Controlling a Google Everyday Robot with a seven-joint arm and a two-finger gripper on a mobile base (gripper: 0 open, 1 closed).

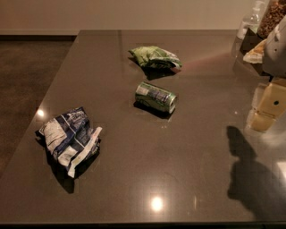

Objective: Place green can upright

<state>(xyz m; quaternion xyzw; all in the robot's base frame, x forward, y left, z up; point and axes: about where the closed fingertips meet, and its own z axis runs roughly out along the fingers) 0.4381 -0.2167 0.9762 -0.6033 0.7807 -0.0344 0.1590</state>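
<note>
Can [156, 97] on its side mid-table, not yet gripped; gripper [262, 117] at the right edge, well apart from it, open.
Judgement: the step in hand is the approach. Best to come in across the can's round body, square to its long axis, clamp near the middle, lift clear, turn it so a silver end faces down, then set it flat before letting go. Risk: the can rolls if nudged. The green bag [155, 57] lies near, behind the can; keep off it. The blue bag [69, 138] is well apart, front left. The table [178, 174] is dark, glossy and level, with lamp glints and the arm's shadow [250, 174]. Jars [272, 15] at far right corner; dark floor [27, 67] left, pale wall [134, 13] behind.
</note>
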